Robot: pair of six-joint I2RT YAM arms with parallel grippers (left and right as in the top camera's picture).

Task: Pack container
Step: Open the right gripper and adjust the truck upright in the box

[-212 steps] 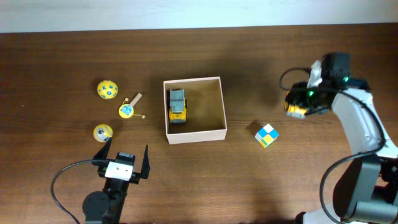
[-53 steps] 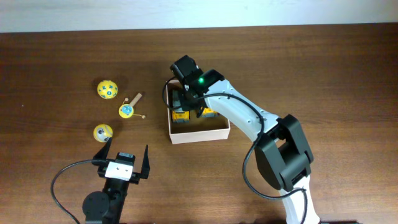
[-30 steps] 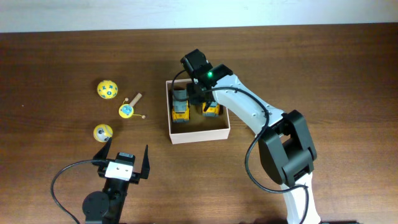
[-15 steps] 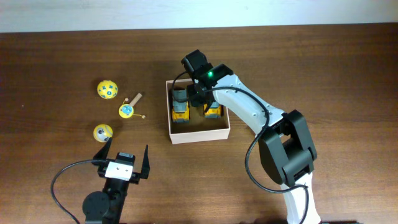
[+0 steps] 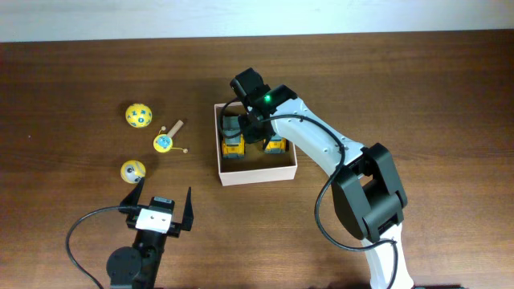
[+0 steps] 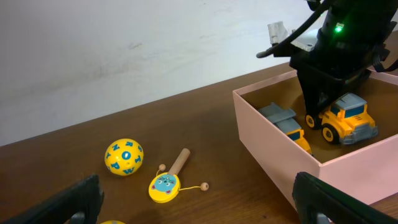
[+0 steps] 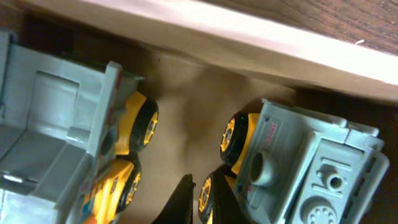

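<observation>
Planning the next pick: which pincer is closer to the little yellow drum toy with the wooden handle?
Left. The left pincer sits near the drum toy; the right pincer is farther off, inside the container.

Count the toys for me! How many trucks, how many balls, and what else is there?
Toy trucks: 2, both inside the container
Yellow balls: 2
Drum rattle: 1
Total: 5 toys in view
</observation>
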